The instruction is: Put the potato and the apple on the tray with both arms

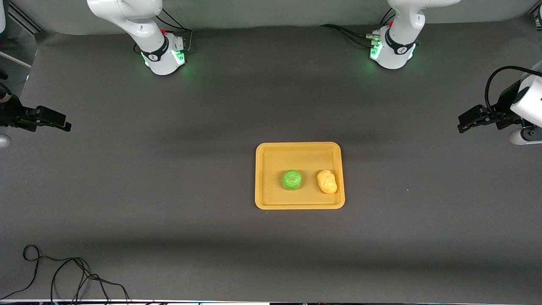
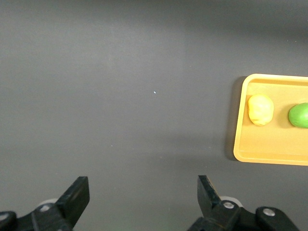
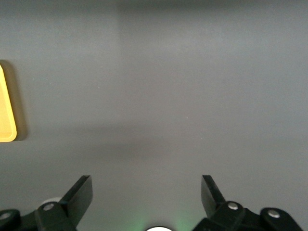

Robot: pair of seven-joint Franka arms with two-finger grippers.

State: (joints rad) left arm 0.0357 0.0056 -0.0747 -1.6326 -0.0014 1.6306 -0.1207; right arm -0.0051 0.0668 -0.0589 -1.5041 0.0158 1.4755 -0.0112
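The yellow-orange tray (image 1: 300, 205) lies in the middle of the dark table. The green apple (image 1: 291, 179) and the lumpy yellow potato (image 1: 327, 181) rest inside it, side by side and apart, the potato toward the left arm's end. My left gripper (image 1: 462, 125) is open and empty, up over the table's edge at the left arm's end. My right gripper (image 1: 65, 125) is open and empty over the right arm's end. The left wrist view shows its gripper (image 2: 143, 192), the tray (image 2: 269, 156), the potato (image 2: 260, 109) and the apple (image 2: 299, 115). The right wrist view shows its gripper (image 3: 147, 191) and a tray corner (image 3: 6, 132).
A loose black cable (image 1: 63, 275) lies near the table's front corner at the right arm's end. The two arm bases (image 1: 163, 57) (image 1: 391, 53) with green lights stand along the back edge. Dark mat surrounds the tray on all sides.
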